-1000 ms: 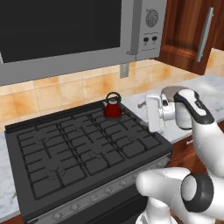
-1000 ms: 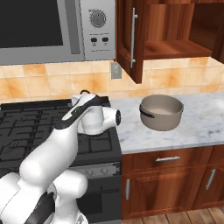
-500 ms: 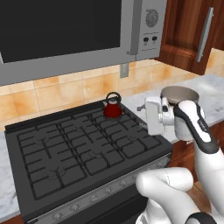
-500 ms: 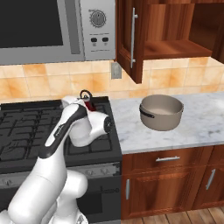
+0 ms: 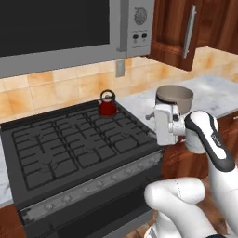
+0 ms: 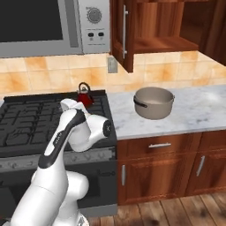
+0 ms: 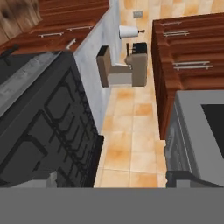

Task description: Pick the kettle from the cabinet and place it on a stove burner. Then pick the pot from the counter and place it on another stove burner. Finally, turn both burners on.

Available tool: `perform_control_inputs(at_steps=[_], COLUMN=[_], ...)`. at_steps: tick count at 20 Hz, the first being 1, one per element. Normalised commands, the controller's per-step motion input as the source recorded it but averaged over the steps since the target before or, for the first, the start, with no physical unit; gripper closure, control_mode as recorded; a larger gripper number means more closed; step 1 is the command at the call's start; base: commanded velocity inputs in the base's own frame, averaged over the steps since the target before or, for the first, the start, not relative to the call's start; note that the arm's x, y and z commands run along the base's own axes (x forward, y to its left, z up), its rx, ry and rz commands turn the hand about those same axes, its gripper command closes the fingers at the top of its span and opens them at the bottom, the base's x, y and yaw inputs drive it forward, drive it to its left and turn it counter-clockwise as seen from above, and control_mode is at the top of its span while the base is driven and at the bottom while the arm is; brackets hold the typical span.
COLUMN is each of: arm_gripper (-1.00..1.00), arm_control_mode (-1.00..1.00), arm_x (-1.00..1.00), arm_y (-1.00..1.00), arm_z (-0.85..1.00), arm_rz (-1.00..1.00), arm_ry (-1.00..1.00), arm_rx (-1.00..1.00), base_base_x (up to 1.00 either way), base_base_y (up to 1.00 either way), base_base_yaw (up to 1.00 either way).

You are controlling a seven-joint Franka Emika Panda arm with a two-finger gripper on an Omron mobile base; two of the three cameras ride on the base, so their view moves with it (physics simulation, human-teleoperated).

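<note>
The dark-red kettle (image 5: 108, 106) (image 6: 84, 96) stands upright on the back right burner (image 5: 114, 118) of the black stove (image 5: 69, 139) (image 6: 31, 121). The taupe pot (image 5: 174, 96) (image 6: 153, 102) sits on the marble counter (image 5: 218, 93) (image 6: 194, 110), just right of the stove. My gripper (image 5: 157, 124) (image 6: 66, 104) hovers over the stove's front right corner, turned sideways along the cooktop. It is open and holds nothing. It is a short way in front of the kettle and apart from it. The cabinet (image 6: 163, 26) hangs open above the counter, its door (image 5: 183, 32) (image 6: 123, 35) swung out.
A grey microwave (image 5: 69, 32) (image 6: 48, 22) (image 7: 197, 131) hangs over the stove. The knob strip (image 5: 93, 186) runs along the stove front. In the hand view, stove grates (image 7: 48, 127) run along the tiled backsplash (image 7: 131, 131) towards a brown appliance (image 7: 118, 70) and a paper-towel roll (image 7: 127, 31).
My forearm has swung down and the hand has drifted slightly towards the stove's front while turning sideways. The kettle and pot have stayed where they were.
</note>
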Motion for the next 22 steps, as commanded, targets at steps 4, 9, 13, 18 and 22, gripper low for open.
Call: perform_control_inputs(at_steps=[4,9,13,18,22], arm_gripper=[-1.00,-1.00,-1.00,-1.00,-1.00], arm_control_mode=[1.00,1.00,1.00,1.00,1.00], arm_x=[0.00,0.00,0.00,0.00,0.00], arm_y=[0.00,0.00,0.00,0.00,0.00], arm_z=[0.00,0.00,0.00,0.00,0.00], arm_rz=[0.00,0.00,0.00,0.00,0.00], arm_ry=[0.00,0.00,0.00,0.00,0.00], arm_rx=[0.00,0.00,0.00,0.00,0.00], base_base_x=[-0.19,-0.01,0.00,0.00,0.00], base_base_y=[-0.59,-0.62,-0.67,-0.70,-0.65], base_base_yaw=[0.00,0.00,0.00,0.00,0.00])
